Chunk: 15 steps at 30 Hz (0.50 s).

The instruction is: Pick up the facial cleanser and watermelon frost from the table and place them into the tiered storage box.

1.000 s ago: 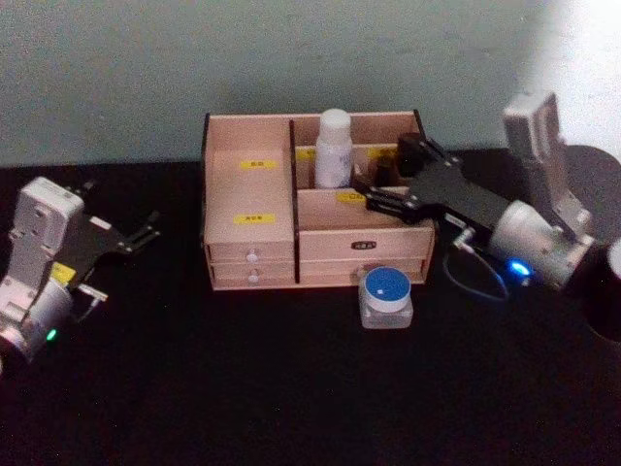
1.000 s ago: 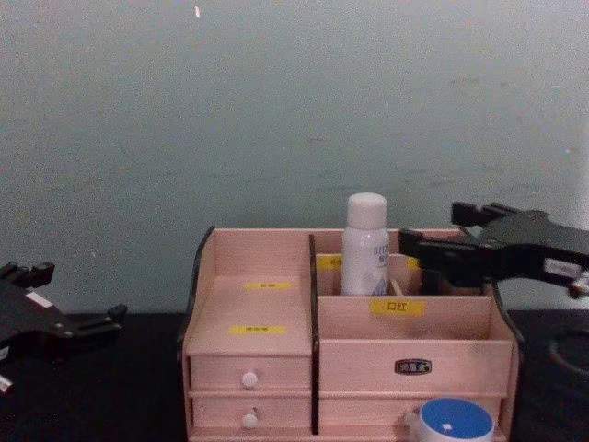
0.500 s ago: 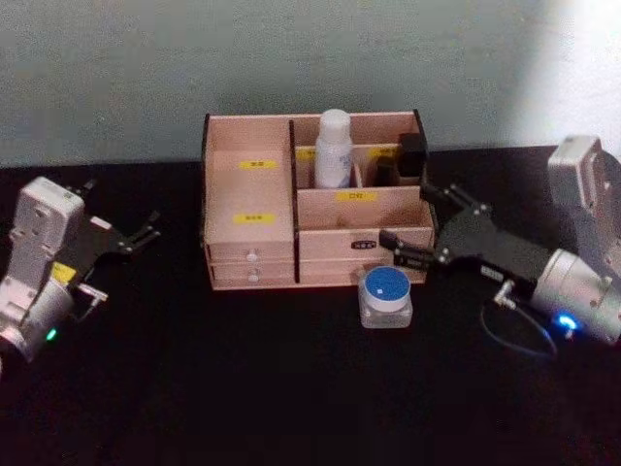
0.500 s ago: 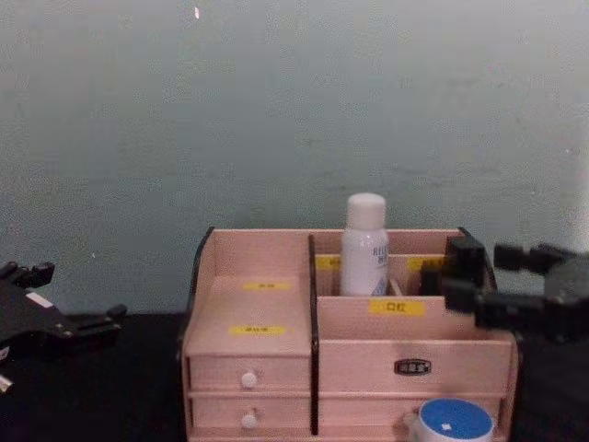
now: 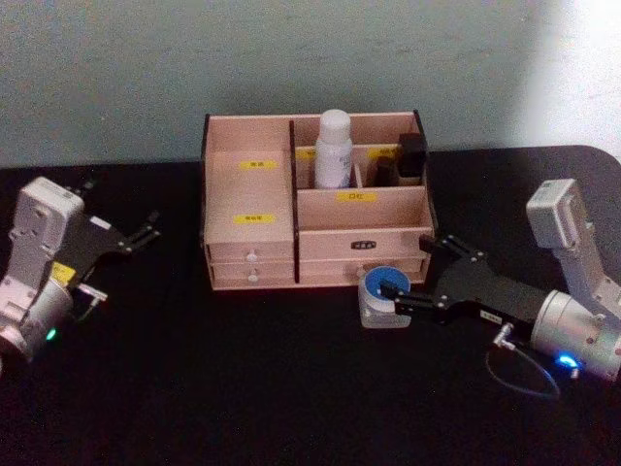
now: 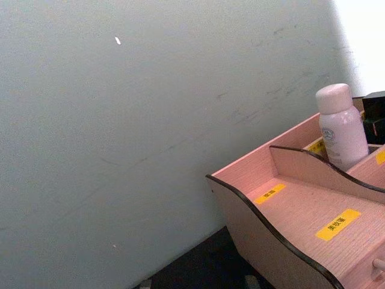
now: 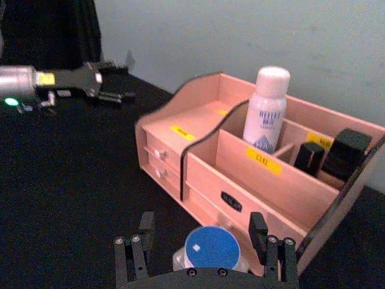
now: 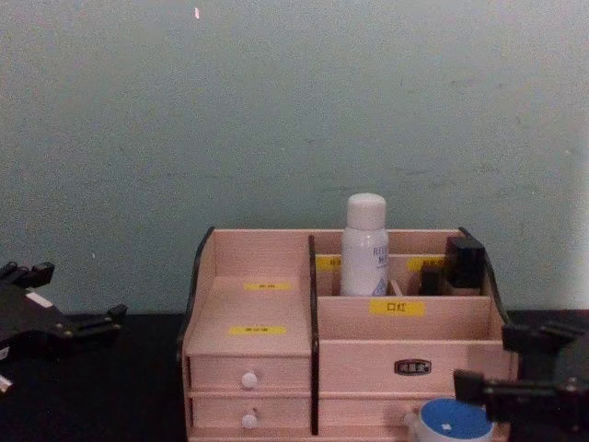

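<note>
Here the black surface [image 5: 243, 388] carries the tiered storage box [image 5: 250, 194] at its far side. The right arm reaches in low from the robot's right, stretched toward the box front, its tool [image 7: 202, 221] spread wide. The left tool [image 5: 144, 228] hangs well off to the box's left, fingers apart. The facial cleanser [image 5: 333, 148] stands upright in a rear compartment of the box. The watermelon frost [image 5: 384, 299] sits on the surface just before the box's lower right drawer. In the right wrist view it lies between the right tool's fingers; whether they touch it cannot be told.
</note>
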Motion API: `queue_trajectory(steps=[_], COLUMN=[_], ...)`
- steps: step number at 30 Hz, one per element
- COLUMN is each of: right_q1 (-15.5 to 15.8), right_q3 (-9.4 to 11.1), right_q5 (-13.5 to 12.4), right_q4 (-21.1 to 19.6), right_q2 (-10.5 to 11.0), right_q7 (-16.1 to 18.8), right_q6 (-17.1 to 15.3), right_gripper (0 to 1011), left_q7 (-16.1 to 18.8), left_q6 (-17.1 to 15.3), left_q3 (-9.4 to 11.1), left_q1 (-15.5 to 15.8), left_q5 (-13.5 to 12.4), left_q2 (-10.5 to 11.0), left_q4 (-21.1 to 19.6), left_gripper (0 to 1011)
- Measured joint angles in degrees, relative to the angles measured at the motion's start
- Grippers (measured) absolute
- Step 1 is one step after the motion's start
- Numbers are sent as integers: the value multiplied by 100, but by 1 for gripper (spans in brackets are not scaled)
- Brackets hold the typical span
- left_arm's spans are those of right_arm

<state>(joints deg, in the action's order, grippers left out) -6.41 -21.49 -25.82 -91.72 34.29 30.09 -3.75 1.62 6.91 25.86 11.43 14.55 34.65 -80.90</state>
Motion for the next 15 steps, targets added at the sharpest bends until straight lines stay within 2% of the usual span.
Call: queue_trajectory(steps=[7,15], right_q1=[-45,-73], right_q3=[-100,-145], right_q5=[232,391], right_q4=[97,169], right_q2=[-131,-294], right_q7=[-296,-456], right_q6=[-157,-281], right_gripper=[1000,1000], left_q7=[0,0], left_q6=[0,0], left_q3=[0,0], left_q1=[0,0], left_q5=[0,0], left_q2=[0,0], left_q4=[0,0], left_gripper=[1001,1001])
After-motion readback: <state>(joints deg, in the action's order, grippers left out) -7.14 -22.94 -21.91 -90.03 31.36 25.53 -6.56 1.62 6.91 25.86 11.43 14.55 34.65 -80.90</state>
